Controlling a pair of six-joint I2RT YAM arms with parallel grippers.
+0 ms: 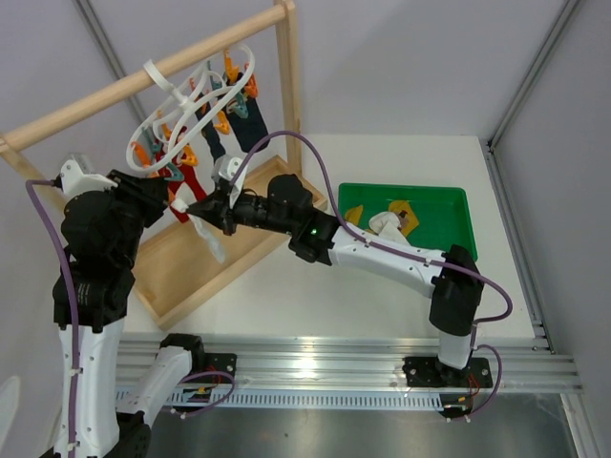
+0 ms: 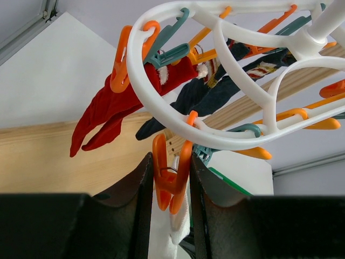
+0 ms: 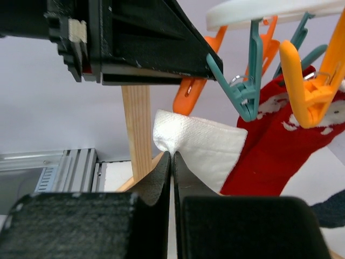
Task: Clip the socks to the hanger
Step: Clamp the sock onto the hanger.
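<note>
The white hanger with orange and teal pegs hangs from the wooden rack's bar; it also shows in the left wrist view. My left gripper is shut on an orange peg, squeezing its handles. My right gripper is shut on the top edge of a white sock and holds it just under that peg. In the top view the two grippers meet below the hanger, left and right, and the sock hangs down. Another white sock and mustard socks lie in the green tray.
The tall wooden rack stands on its tray base at the back left. Red socks and dark navy socks hang clipped on the hanger. The green tray sits at the right.
</note>
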